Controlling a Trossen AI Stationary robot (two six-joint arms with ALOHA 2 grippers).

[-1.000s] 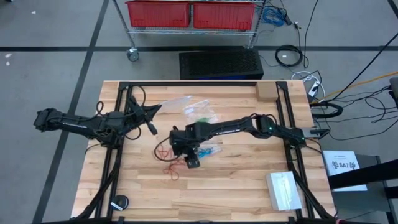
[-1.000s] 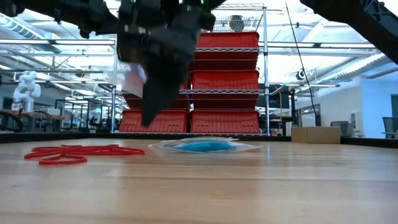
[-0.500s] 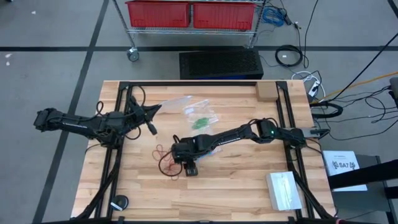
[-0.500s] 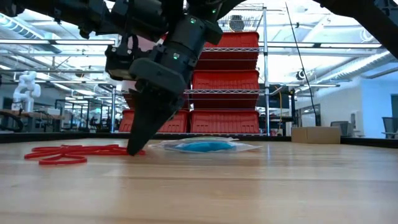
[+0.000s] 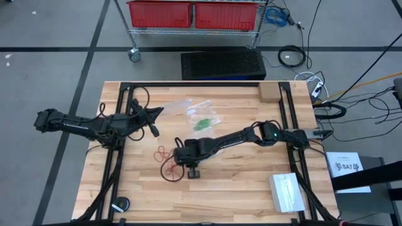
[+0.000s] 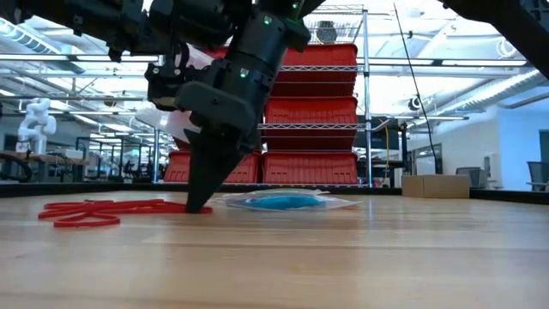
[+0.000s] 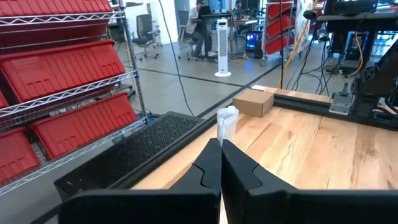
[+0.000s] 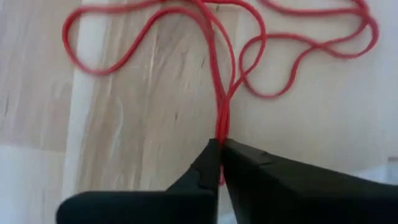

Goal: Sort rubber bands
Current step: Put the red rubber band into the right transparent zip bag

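I'm working in a big open robotics lab: wire shelving point(image 6: 317, 112) stacked with red bins point(image 6: 310, 167), cables point(image 5: 292, 56) across the grey floor, desks and office chairs point(image 7: 144, 28) beyond my wooden table point(image 5: 239, 188).

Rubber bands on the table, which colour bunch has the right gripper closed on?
The red rubber bands. The right gripper is shut on strands of that loose bunch, bare on the wood. The blue rubber bands and green rubber bands lie untouched in clear bags.
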